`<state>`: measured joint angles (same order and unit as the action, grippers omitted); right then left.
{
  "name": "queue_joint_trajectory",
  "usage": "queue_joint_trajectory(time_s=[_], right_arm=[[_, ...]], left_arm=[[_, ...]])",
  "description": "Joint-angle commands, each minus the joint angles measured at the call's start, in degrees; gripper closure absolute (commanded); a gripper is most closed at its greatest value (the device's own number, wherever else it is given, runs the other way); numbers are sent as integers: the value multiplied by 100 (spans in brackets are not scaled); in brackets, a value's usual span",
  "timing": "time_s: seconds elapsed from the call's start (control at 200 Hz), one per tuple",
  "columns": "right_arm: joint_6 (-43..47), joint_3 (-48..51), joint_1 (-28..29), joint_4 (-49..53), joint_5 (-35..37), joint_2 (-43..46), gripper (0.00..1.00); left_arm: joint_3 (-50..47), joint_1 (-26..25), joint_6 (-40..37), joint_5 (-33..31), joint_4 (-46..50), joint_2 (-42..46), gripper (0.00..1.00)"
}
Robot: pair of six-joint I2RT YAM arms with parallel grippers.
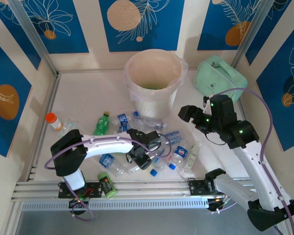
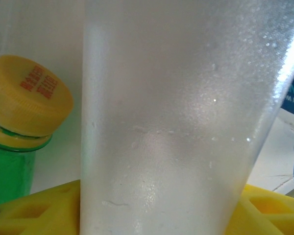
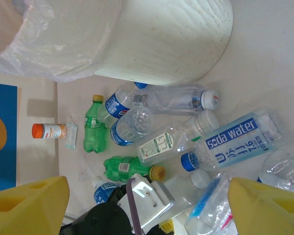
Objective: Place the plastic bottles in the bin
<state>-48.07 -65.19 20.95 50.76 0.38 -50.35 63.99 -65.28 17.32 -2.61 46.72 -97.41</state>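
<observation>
There was one bin (image 1: 154, 105), one mint-green case (image 1: 219, 78), one orange-capped jar (image 1: 54, 121) and one short green can (image 1: 106, 185). Two green bottles (image 3: 93, 128) were counted, and at least nine clear bottles (image 3: 235, 142). The heap overlapped, so their full number could not be told.

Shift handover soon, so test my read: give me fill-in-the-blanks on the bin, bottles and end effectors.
1. The bin is lined with a thin white plastic ___.
2. The right end effector hangs ___, holding nothing.
3. The left end effector is closing on a bottle that is not green but ___.
4. The small jar has an ___ cap.
Missing: bag; open; clear; orange.
</observation>
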Motion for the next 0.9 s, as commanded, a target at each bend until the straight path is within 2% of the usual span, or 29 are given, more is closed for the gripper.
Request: queue_joint_trajectory(time_s=[0.0,0.165,0.52,0.665,0.895], right_arm=[[-44,76,-30,53,-126,95,16],[-46,59,-30,-12,-201,140,16],[-244,238,182,-607,-729,218,16],[-374,331,551,-1093,-1022,117,15],[-246,146,1600,-1477,-719,-209,12]], left_arm=[[-9,-60,31,-151,27,353,38],[65,-57,134,-317,241,772,43],[488,-47,523,-705,337,2235,43],[688,-21,695,-636,56,2673,41],[828,93,843,-350,-323,3007,40]])
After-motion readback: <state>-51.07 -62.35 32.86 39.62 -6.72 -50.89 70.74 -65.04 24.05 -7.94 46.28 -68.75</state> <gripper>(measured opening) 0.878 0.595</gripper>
